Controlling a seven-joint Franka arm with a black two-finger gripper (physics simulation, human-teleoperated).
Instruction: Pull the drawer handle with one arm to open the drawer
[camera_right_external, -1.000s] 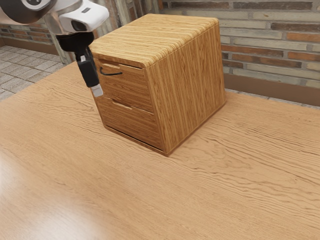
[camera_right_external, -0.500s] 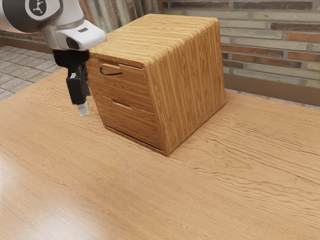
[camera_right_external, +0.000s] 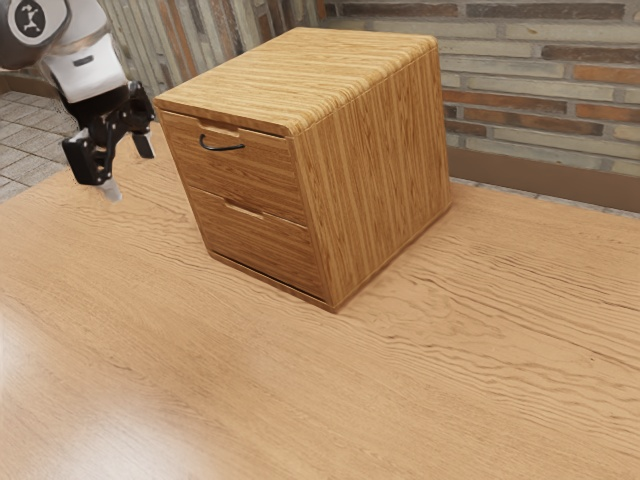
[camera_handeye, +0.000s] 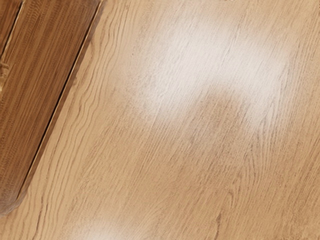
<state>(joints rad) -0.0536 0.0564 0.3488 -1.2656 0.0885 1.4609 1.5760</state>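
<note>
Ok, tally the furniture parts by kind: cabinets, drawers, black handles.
Wooden cabinet: 1
Drawers: 2, the upper drawer and the lower drawer
Black handle: 1
Total: 4

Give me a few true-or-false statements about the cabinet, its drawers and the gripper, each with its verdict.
1. The top drawer sits shut, flush with the cabinet front. True.
2. The gripper is clamped on the dark handle. False: it hangs apart from the cabinet, toward the exterior view's left, open and holding nothing.
3. The cabinet stands on a wooden table. True.
4. The cabinet front has three drawers. False: it has two, the top drawer and a lower drawer.
</note>
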